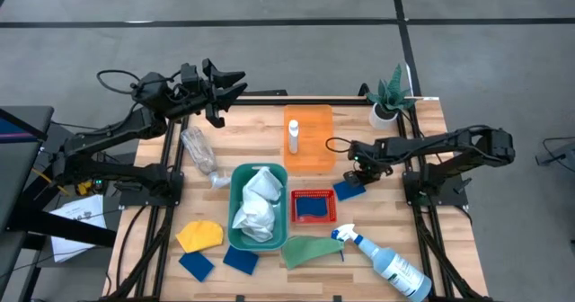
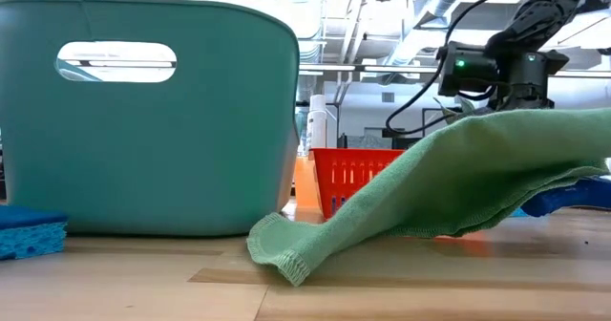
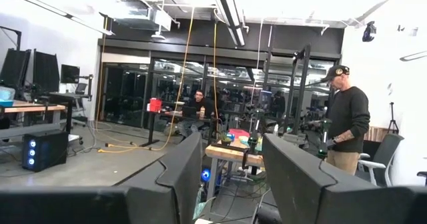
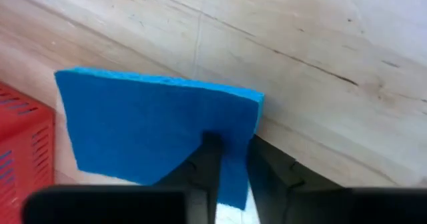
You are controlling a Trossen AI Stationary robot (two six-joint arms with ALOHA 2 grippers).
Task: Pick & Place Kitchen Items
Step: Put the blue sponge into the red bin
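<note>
The right claw [image 4: 230,159] pinches one edge of a blue sponge [image 4: 157,127], its fingers nearly closed on it, an edge hold that should let the sponge be lifted. The sponge lies on the table [image 1: 431,158] just beside the red basket [image 1: 314,207], probably its destination, since another blue sponge sits inside. The left claw [image 1: 232,84] waits partly open and empty, raised at the table's far edge.

Bare wood [image 1: 260,140] between orange tray [image 1: 316,122] and clear bottle [image 1: 198,149] (teal bin [image 1: 235,178] just beside).
</note>
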